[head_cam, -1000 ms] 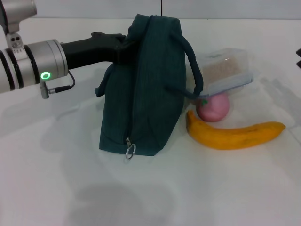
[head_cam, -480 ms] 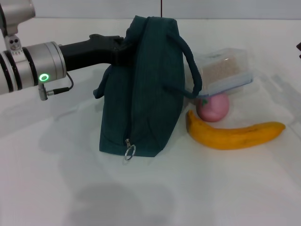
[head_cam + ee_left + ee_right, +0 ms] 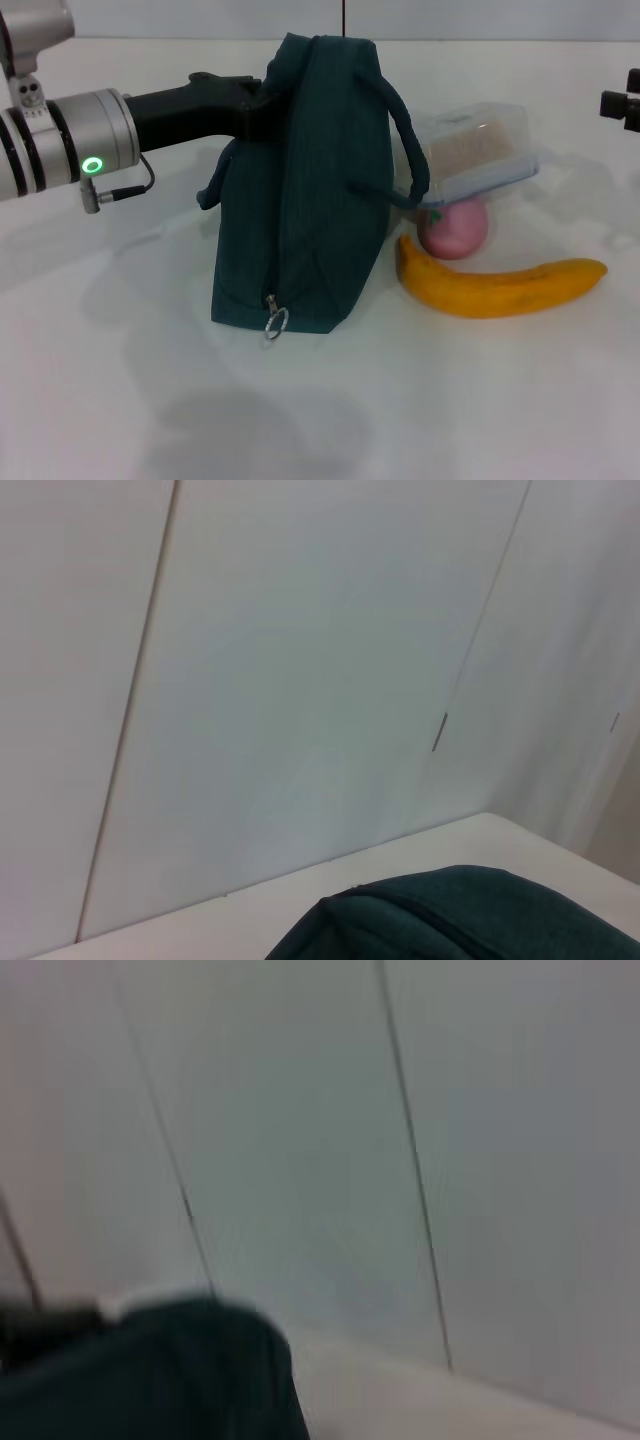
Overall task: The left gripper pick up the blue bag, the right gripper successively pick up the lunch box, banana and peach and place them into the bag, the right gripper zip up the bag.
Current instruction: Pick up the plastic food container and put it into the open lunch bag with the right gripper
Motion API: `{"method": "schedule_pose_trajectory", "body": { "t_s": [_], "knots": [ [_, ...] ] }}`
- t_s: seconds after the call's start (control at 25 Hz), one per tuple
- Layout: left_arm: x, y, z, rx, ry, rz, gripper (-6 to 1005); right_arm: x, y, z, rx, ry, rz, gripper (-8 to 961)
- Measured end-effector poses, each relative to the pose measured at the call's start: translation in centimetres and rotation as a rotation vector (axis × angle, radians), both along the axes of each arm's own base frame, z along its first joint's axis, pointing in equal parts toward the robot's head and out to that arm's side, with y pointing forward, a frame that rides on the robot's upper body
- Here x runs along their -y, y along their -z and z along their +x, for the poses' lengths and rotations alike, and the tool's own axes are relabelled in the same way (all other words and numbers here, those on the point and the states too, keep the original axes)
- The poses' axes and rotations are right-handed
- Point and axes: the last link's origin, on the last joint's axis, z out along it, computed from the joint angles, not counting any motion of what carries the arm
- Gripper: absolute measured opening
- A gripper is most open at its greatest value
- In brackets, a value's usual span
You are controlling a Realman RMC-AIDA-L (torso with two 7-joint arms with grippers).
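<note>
bag (image 3: pixel 310 190) upright, left gripper (image 3: pixel 262 100) at its top

This looks like a bare robot test room, not a home or kitchen. A plain white desk (image 3: pixel 120 380) carries only a handful of props, and behind it stands a wall of smooth pale panels (image 3: pixel 300 660) with thin vertical seams. A silver robot arm (image 3: pixel 60 150) with a glowing green ring reaches across.

Dark teal bag (image 3: pixel 310 190) stands upright; at its three o'clock, lunch box (image 3: pixel 478 150) tilts on peach (image 3: pixel 455 228) (banana (image 3: pixel 500 285) in front).
</note>
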Motion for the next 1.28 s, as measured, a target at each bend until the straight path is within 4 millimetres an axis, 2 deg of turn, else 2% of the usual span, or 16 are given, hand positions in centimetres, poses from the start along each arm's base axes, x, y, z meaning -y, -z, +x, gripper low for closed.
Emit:
{"method": "schedule_pose_trajectory", "body": {
  "t_s": [0.12,0.28,0.48,0.76,0.88,1.08,1.2,1.28],
  "knots": [
    [0.0,0.0,0.0,0.0,0.0,0.0,101,-1.3,-1.4,-2.3,0.152,0.011,-0.039,545],
    [-0.1,-0.1,0.0,-0.013,0.007,0.001,101,-2.8,-1.8,-4.7,0.267,0.031,-0.104,545],
    [-0.6,-0.6,0.5,0.028,-0.004,0.035,100,-3.6,-2.3,-6.2,0.47,0.049,-0.144,544],
    [-0.5,-0.4,-0.2,0.113,-0.073,0.071,100,-4.6,-1.8,-9.1,0.741,-0.017,-0.238,544],
    [-0.3,-0.3,-0.5,0.153,-0.085,0.101,100,-4.8,-0.8,-10.0,0.89,-0.058,-0.286,544],
    [0.1,-0.5,-1.5,0.212,-0.11,0.172,100,-4.2,2.3,-10.1,1.13,-0.094,-0.343,545],
    [0.2,-0.6,-1.8,0.231,-0.128,0.187,100,-4.0,4.0,-10.2,1.221,-0.111,-0.354,545],
    [0.3,-0.6,-1.9,0.232,-0.134,0.193,100,-4.0,4.4,-10.2,1.252,-0.118,-0.352,543]
  ]
}}
